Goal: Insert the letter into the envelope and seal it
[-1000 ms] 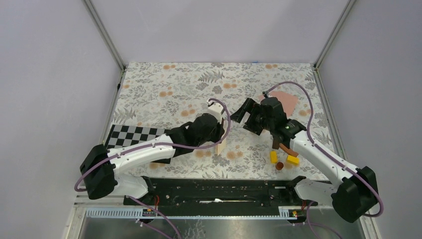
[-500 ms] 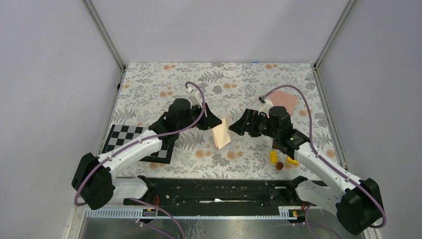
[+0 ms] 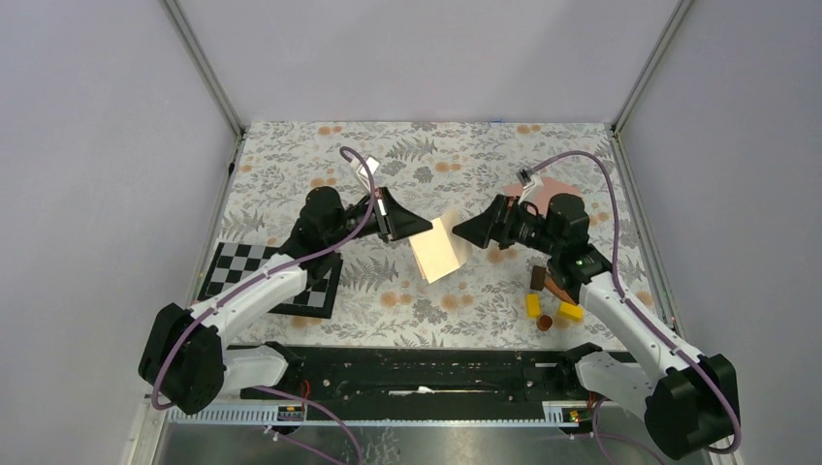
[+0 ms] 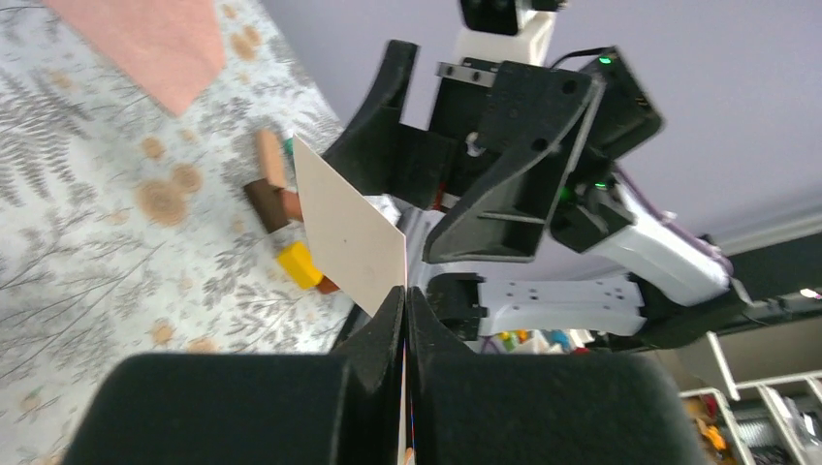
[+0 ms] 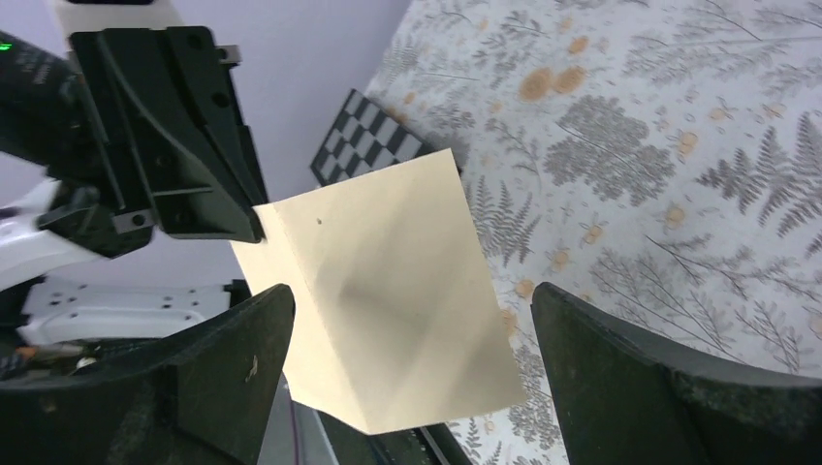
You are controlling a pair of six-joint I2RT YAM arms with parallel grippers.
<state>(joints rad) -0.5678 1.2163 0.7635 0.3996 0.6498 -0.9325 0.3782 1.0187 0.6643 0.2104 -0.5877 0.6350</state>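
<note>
Cream letter (image 3: 435,250) pinched in left pincer (image 3: 428,230), right pincer (image 3: 465,232) spread (envelope (image 4: 145,39) partly hidden behind it).

One cream sheet (image 3: 436,250), one pink envelope (image 4: 145,39), one checkerboard (image 3: 242,263), two yellow blocks (image 3: 532,305) (image 3: 570,311), two robot arms (image 3: 252,295) (image 3: 625,315)

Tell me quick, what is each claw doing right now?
Left gripper: shut on the cream letter, held in the air.
Right gripper: open, gripping nothing, facing the letter.
</note>
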